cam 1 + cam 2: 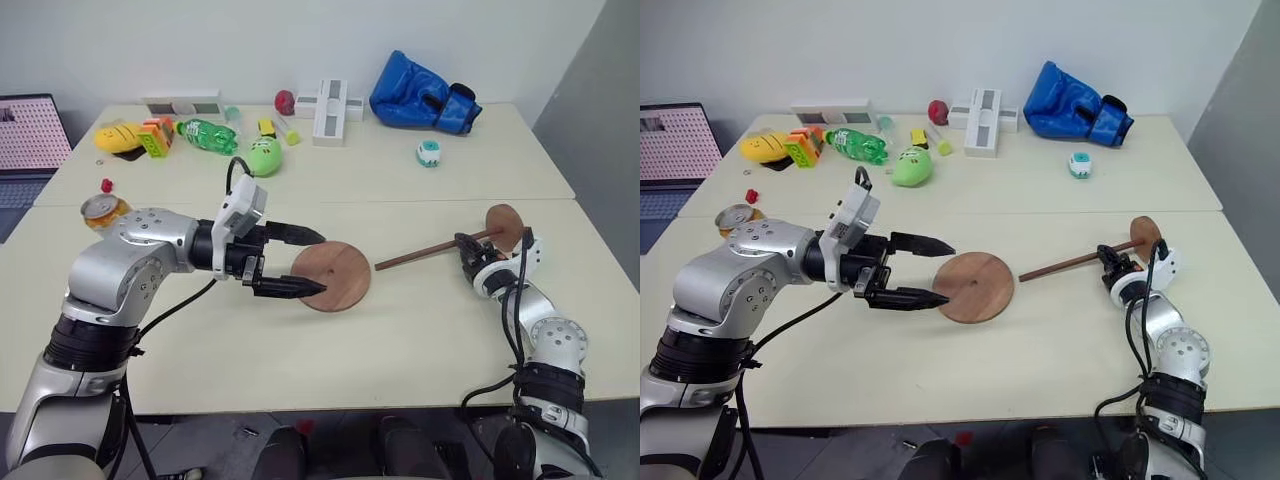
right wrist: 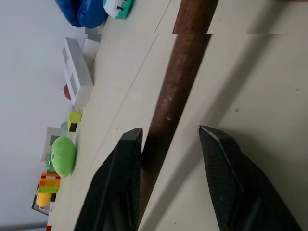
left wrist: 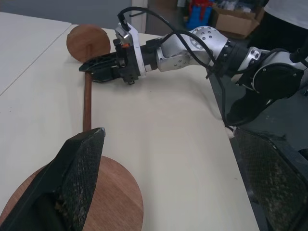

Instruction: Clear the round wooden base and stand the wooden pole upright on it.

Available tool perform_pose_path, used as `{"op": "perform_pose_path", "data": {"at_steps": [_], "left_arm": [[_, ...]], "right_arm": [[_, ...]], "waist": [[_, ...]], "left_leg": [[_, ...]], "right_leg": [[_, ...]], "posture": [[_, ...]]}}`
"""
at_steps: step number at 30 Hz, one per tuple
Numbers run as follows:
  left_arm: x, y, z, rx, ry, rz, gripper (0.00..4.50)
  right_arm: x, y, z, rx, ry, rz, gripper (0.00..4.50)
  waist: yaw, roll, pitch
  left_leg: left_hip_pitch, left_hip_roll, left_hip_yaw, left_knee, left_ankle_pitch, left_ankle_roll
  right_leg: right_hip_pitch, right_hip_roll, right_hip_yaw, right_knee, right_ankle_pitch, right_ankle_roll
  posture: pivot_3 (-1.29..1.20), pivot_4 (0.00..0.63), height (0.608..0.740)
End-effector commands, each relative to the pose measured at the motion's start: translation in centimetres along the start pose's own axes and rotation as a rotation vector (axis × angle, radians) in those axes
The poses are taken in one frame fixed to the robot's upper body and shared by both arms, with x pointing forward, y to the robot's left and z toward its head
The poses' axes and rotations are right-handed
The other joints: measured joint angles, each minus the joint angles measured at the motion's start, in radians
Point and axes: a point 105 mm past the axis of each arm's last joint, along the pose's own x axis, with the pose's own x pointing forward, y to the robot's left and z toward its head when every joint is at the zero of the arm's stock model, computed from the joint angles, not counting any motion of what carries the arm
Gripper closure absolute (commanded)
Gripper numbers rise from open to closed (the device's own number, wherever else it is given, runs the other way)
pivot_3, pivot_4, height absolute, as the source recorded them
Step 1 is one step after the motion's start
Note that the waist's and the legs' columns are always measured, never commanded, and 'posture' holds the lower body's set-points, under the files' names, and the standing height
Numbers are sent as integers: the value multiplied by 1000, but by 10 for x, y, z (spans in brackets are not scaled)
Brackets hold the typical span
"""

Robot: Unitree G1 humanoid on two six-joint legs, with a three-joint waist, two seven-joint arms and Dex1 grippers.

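Your right hand (image 1: 468,246) straddled the pole (image 1: 425,252), fingers not quite closed on it. Your left hand (image 1: 305,262) gaped empty over the bare base (image 1: 335,276); toys lined the surface's (image 1: 400,340) far edge.

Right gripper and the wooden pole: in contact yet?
Cannot tell. In the right wrist view the wooden pole runs between the right gripper fingers, close against one, with a gap to the other.

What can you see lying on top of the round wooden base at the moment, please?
Nothing lies on the round wooden base; its small centre hole shows. The left gripper hovers open over its near-left edge, hiding that part. The wooden pole lies apart on the table.
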Motion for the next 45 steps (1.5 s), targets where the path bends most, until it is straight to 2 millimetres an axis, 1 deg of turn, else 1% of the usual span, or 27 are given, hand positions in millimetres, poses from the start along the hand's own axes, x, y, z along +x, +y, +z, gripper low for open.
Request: {"op": "perform_pose_path", "data": {"at_steps": [1, 3, 4, 7, 8, 9, 10, 13, 15, 16, 18, 19, 21, 22, 25, 29, 32, 34, 37, 42, 45], "left_arm": [[-2, -3, 11, 45, -6, 0, 0], [-2, -2, 10, 39, -5, 8, 0], [-1, -2, 9, 36, -7, 11, 0], [-1, -3, 8, 28, -14, 16, 0], [-2, -4, 7, 22, -15, 22, 0], [-4, -5, 5, 18, -20, 38, 0], [-6, -6, 1, 21, -19, 61, 0], [-16, -6, -7, -34, -106, 210, 0], [-21, -13, -18, -65, -117, 279, 0], [-22, -18, -25, -85, -130, 321, 0], [-25, -26, -38, -95, -136, 400, 0], [-26, -30, -42, -105, -139, 427, 0], [-27, -39, -52, -138, -140, 461, 0], [-27, -42, -54, -140, -138, 465, 0], [-32, -45, -64, -161, -144, 532, 0], [-30, -49, -67, -178, -170, 559, 0], [-28, -51, -70, -178, -175, 572, 0], [-29, -51, -72, -183, -179, 588, 0], [-30, -50, -73, -177, -179, 598, 0], [-31, -48, -72, -167, -183, 607, 0], [-30, -47, -72, -158, -186, 610, 0]], "right_arm": [[4, 4, 6, -38, -16, 26, 3672], [5, 8, 6, -58, -12, 44, 4003], [5, 12, 7, -68, -10, 62, 4085], [3, 19, 6, -92, -3, 97, 4128], [1, 26, 6, -121, -1, 124, 4138], [-2, 37, 6, -171, 3, 166, 4139], [-7, 54, 7, -234, -1, 224, 4141], [-25, 115, 6, -436, -38, 405, 4154], [-36, 141, 4, -545, -68, 493, 4154], [-44, 158, 0, -628, -79, 557, 4154], [-57, 181, -12, -750, -78, 665, 4154], [-61, 189, -19, -796, -71, 707, 4154], [-69, 201, -33, -836, -43, 785, 4154], [-71, 205, -39, -846, -31, 817, 4154], [-74, 213, -58, -847, 1, 885, 4154], [-64, 213, -72, -818, 22, 895, 4154], [-56, 208, -78, -817, 31, 888, 4154], [-49, 198, -81, -831, 42, 870, 4154], [-44, 189, -80, -857, 43, 857, 4154], [-41, 183, -79, -897, 38, 855, 4154], [-43, 184, -86, -947, 49, 885, 4154]], "waist": [[-1, 0, 0], [-1, 0, 0], [-1, 0, 0], [0, 0, 0], [0, 0, 0], [-1, 0, 0], [-1, 2, 1], [-6, 6, 3], [-8, 6, 3], [-6, 6, 4], [-4, 7, 4], [-2, 6, 4], [2, 6, 4], [4, 6, 4], [20, 6, 4], [27, 6, 4], [27, 6, 4], [26, 6, 4], [26, 6, 4], [25, 6, 4], [25, 6, 4]], "left_leg": [[0, 0, 0, 0, 0, 0], [0, 0, 0, 0, 0, 0], [0, 0, 0, 0, 0, 0], [0, 0, 0, 0, 0, 0], [0, 0, 0, 0, 0, 0], [0, 0, 0, 0, 0, 0], [0, 0, 0, 0, 0, 0], [0, 0, 1, 0, 0, 0], [-1, 1, 0, -1, 0, 0], [-1, 1, -1, -1, 0, 0], [-2, 1, -1, 0, 0, 0], [-2, 1, -2, -1, 0, 0], [-3, 1, -1, 0, 0, 0], [-3, 1, -2, 0, 0, 0], [-2, 0, -1, 1, 0, 0], [-2, 0, -1, 1, 0, 0], [-2, 0, -1, 1, 0, 0], [-2, -1, -1, 1, 0, 0], [-2, -1, -1, 0, 0, 0], [-2, -1, -1, 0, 0, 0], [-2, -1, -1, 0, 0, 0]], "right_leg": [[0, 0, 0, 0, 0, 0], [0, 0, 0, 0, 0, 0], [0, 0, 0, 0, 0, 0], [0, 0, -1, 0, 0, 0], [0, 0, 0, 0, 0, 0], [0, 0, 0, 0, 0, 0], [0, 0, 0, 0, 0, 0], [-1, -1, 2, 0, 0, 0], [-2, -1, 2, 0, 0, 0], [-3, -1, 2, 0, 0, 0], [-3, -1, 2, 0, 0, 0], [-3, -2, 2, -1, 0, 0], [-2, -3, 1, -2, 0, 0], [-2, -3, 0, -2, 0, 0], [-1, -3, 0, -2, 0, 0], [0, -4, 0, -2, 0, 0], [-1, -4, 0, -2, 0, 0], [-1, -4, 0, -2, 0, 0], [-1, -3, -1, -2, 0, 0], [-1, -3, -1, -2, 0, 0], [-1, -3, -1, -2, 0, 0]], "posture": [[0, 150, 740], [0, 150, 740], [0, 150, 740], [0, 150, 740], [0, 150, 740], [0, 150, 740], [0, 150, 740], [0, 150, 740], [0, 150, 740], [0, 150, 740], [0, 150, 740], [0, 150, 740], [0, 150, 740], [0, 150, 740], [0, 150, 740], [0, 150, 740], [0, 150, 740], [0, 150, 740], [0, 150, 740], [0, 150, 740], [0, 150, 740]]}}
